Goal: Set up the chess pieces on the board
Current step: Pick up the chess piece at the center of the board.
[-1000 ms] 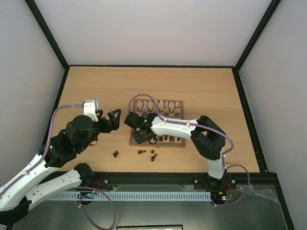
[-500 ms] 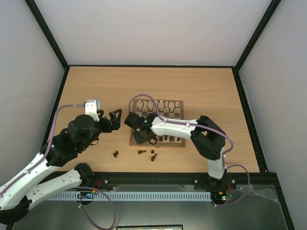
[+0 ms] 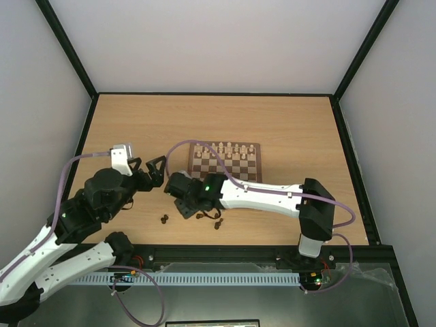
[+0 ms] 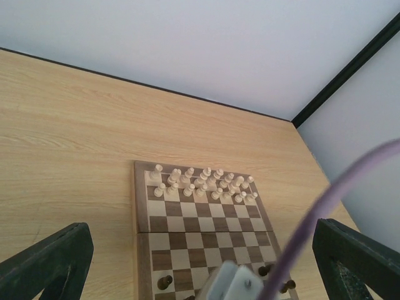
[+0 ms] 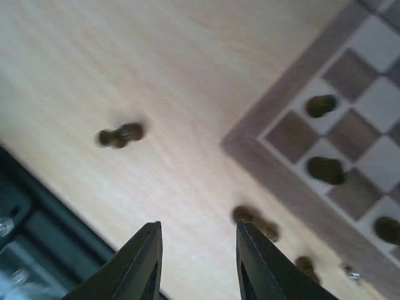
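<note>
The board (image 3: 235, 163) lies mid-table with cream pieces (image 3: 225, 150) along its far rows. In the left wrist view the board (image 4: 187, 225) has a few dark pieces (image 4: 164, 282) on its near rows. Four dark pieces (image 3: 164, 219) lie on the table near the board's front-left corner. My right gripper (image 3: 184, 206) is open and empty, low over the table just left of that corner. In the right wrist view it (image 5: 199, 234) hovers between a lying piece (image 5: 120, 134) and another (image 5: 256, 223). My left gripper (image 3: 151, 174) is open and empty, left of the board.
The black frame rail (image 3: 225, 251) runs close along the table's near edge, just in front of the loose pieces. The right arm's purple cable (image 4: 337, 206) crosses the left wrist view. Walls enclose the table on three sides.
My right gripper has moved from over the board's near-left squares to the left and nearer, off the board and over the loose pieces. My left arm has drawn back slightly to the left.
</note>
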Controlling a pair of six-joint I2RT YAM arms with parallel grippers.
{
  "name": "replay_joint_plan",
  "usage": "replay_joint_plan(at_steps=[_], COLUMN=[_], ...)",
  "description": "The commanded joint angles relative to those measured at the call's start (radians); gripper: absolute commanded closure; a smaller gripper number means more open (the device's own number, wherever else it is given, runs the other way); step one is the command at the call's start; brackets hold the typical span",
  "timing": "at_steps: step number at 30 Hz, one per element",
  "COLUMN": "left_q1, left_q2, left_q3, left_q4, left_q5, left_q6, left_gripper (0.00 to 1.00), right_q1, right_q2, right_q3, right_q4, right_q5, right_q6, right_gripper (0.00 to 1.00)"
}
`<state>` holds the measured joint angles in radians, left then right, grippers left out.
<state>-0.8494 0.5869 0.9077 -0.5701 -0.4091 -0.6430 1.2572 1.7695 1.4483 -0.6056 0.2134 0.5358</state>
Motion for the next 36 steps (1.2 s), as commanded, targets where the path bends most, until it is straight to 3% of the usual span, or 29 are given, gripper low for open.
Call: replay_joint_plan(at_steps=[1,7,16,36], left_q1=[0.003,0.005,0.004,0.005], left_q2=[-0.045,-0.135,-0.203,-0.205], left_q3=[0.038,0.083,0.123,0.105], left_q4=[-0.035,-0.046,-0.087,-0.081], left_q5=[-0.011,0.04,0.036,0.026], left_q6=[-0.016,-0.029,-0.033,-0.025], left_gripper=[0.01,0.01,0.01,0.01], right_q1=[0.051,0.055,0.044,0.011], right_q2=[0.024,0.164,0.36,0.431], right_q3=[0.047,0.128,0.349,0.344], right_q4=[-0.018,0.0,-0.066,-0.061], right_q5=[-0.087,-0.141,-0.097,-0.156], right_q6=[-0.024,-0.047,-0.056,-0.064], right_gripper=[0.67,0.66,0.61,0.67])
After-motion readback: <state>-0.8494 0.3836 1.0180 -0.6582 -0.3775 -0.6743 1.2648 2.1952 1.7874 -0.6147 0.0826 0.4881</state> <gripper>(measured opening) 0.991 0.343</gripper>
